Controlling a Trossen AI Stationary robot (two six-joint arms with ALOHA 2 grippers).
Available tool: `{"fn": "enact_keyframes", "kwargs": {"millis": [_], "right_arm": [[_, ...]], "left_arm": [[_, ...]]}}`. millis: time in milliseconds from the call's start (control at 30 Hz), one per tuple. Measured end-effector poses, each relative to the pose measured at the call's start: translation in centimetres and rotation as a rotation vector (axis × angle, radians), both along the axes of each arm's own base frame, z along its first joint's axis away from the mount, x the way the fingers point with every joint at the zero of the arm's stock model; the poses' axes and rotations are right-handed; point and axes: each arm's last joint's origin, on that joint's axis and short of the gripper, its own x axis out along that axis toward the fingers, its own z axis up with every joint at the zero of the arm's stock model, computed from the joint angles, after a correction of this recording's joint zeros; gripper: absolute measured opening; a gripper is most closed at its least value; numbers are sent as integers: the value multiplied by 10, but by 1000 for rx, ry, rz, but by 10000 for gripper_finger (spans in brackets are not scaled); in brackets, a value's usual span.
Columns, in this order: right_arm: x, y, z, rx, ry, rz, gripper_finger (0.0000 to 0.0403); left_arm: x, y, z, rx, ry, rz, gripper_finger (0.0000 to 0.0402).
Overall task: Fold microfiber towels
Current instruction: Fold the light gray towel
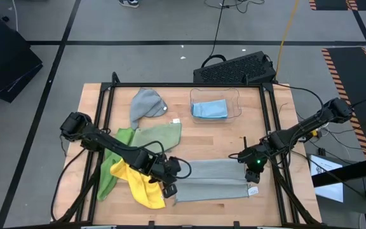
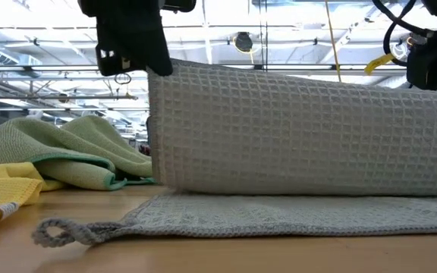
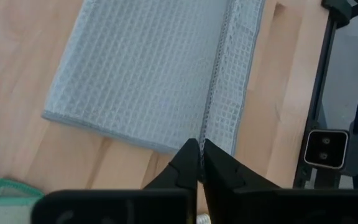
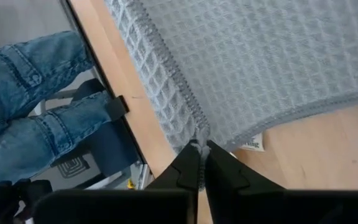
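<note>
A grey waffle-weave towel (image 1: 215, 179) lies at the near right of the table. One of its edges is raised, so it stands like a wall in the low view (image 2: 294, 129), with the lower layer (image 2: 279, 216) flat on the table. My left gripper (image 1: 170, 186) is shut on its left end and my right gripper (image 1: 254, 168) on its right end. A second grey towel (image 1: 146, 105), a sage green one (image 1: 159, 136), a bright green one (image 1: 110, 168) and a yellow one (image 1: 142, 186) lie crumpled at the left. A light blue one (image 1: 210, 109) lies in the clear bin. My left gripper pinches the grey towel's stitched hem (image 3: 209, 127) between its two fingers, at the towel's left end. The raised edge hangs below the fingers, and the rest of the towel lies on the table. My right gripper pinches the hemmed edge at a corner (image 4: 196, 132) of the grey towel's right end, between its two fingers. The cloth runs from the fingers down to the table, and a white label (image 4: 252, 143) shows close by.
The clear bin (image 1: 216, 105) stands at the far middle, with a black wedge-shaped case beyond the table's far edge. The crumpled towels fill the left half. A person's jeans-clad legs (image 4: 36, 93) show past the table's near edge. Black frame rails (image 1: 269, 127) run along the sides.
</note>
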Motion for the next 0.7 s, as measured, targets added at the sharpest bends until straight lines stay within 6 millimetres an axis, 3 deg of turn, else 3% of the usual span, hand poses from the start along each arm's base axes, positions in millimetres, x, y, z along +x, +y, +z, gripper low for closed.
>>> {"fn": "enact_keyframes", "kwargs": {"millis": [400,533,700], "right_arm": [[2,3,3,69,-1,12,89],[3,3,4,76,-15,7,103],[5,4,5,82,-36,6,105]], "left_arm": [[0,-1,0,-28,11,13,148],[0,-1,0,-45,16,38,162],[-1,-1,-1,-72,39,68,151]]}}
